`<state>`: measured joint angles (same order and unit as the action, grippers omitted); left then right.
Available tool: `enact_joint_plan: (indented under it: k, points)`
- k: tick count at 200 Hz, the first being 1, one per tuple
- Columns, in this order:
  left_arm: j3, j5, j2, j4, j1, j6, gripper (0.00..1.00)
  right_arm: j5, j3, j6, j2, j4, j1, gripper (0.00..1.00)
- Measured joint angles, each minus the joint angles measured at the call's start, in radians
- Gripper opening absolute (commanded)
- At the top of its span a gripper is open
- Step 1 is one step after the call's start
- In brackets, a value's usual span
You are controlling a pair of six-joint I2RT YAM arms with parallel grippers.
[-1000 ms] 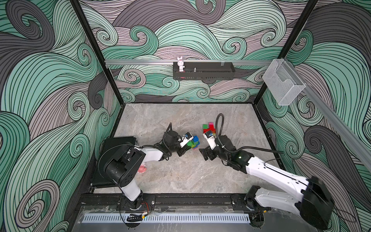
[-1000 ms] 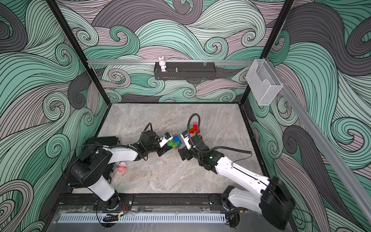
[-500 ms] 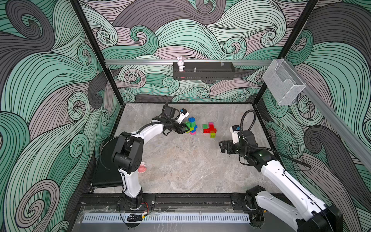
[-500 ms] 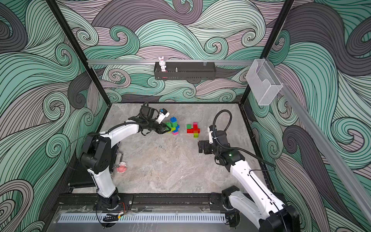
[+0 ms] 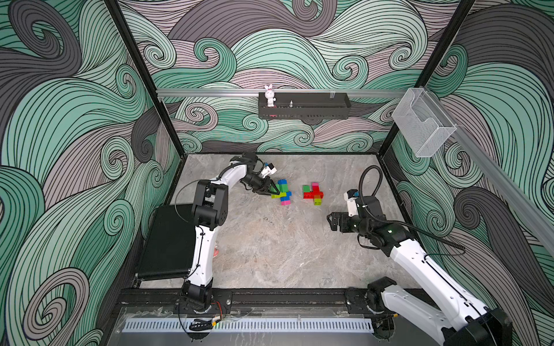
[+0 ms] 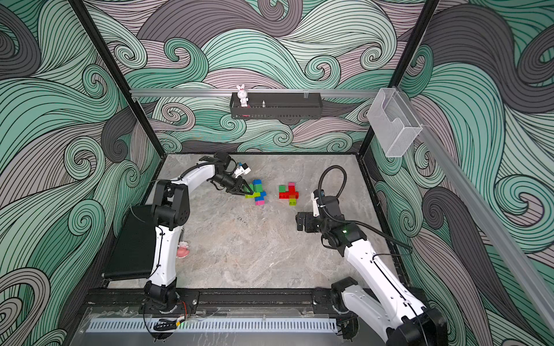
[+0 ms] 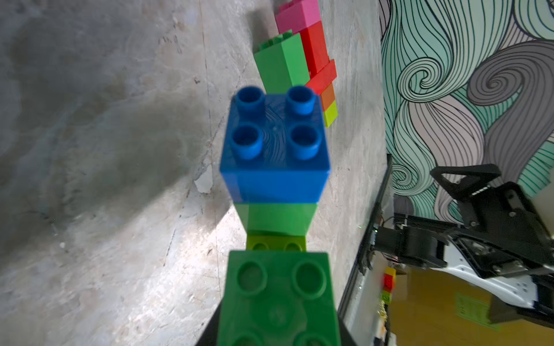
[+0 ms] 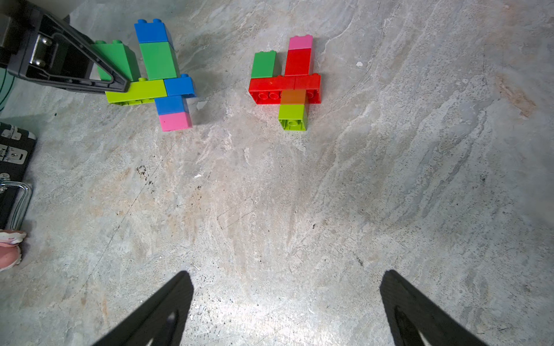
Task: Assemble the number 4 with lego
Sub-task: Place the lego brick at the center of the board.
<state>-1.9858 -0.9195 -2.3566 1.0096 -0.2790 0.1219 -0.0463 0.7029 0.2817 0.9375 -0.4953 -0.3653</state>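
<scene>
Two lego figures lie flat on the grey table. The left lego figure (image 5: 284, 193) (image 6: 258, 193) (image 8: 163, 81) is blue, green, lime and pink. The right lego figure (image 5: 313, 194) (image 6: 289, 194) (image 8: 292, 81) is red, green, pink, orange and lime. My left gripper (image 5: 272, 189) (image 6: 246, 190) is shut on the green brick (image 7: 278, 299) (image 8: 117, 58) at the left figure's outer corner, above the lime bar (image 8: 136, 93). My right gripper (image 5: 331, 221) (image 6: 299, 222) (image 8: 286, 278) hangs open over bare table, in front of the red figure and apart from it.
A black pad (image 5: 168, 242) lies along the left wall, with a pink-and-white figurine (image 6: 183, 250) (image 8: 9, 248) beside the left arm's base. A black shelf (image 5: 304, 106) with a bunny (image 5: 269, 96) hangs on the back wall. A clear box (image 5: 422, 125) hangs at the right.
My left gripper carried the blue-and-green figure from the table's middle toward the back. My right gripper drew away from the red figure to the right. Little differs in my right arm over the last half second.
</scene>
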Motion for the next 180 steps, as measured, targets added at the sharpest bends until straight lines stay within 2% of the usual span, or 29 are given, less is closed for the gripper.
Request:
enact_joint_plan:
  k: [38, 82, 115, 147, 161, 180]
  points:
    - [-0.174, -0.082, -0.15, 0.148, 0.004, 0.035, 0.0, -0.004, 0.0, 0.0, 0.0, -0.005, 0.0, 0.99]
    - [-0.203, -0.137, -0.212, 0.174, 0.015, -0.011, 0.21, -0.007, 0.0, 0.008, 0.002, -0.007, 0.0, 0.99]
    - [-0.204, -0.162, -0.224, 0.175, 0.03, -0.035, 0.25, -0.006, 0.0, 0.009, 0.002, -0.01, 0.0, 0.99]
    - [-0.208, -0.189, -0.256, 0.176, 0.045, -0.056, 0.39, 0.048, -0.009, 0.009, 0.002, 0.017, 0.006, 0.99]
    - [-0.207, -0.186, -0.26, 0.172, 0.05, -0.069, 0.45, 0.095, -0.026, -0.002, 0.003, 0.064, 0.035, 0.99]
    - [-0.192, -0.179, -0.259, 0.144, 0.056, -0.097, 0.56, 0.158, -0.051, -0.02, 0.031, 0.164, 0.126, 0.99]
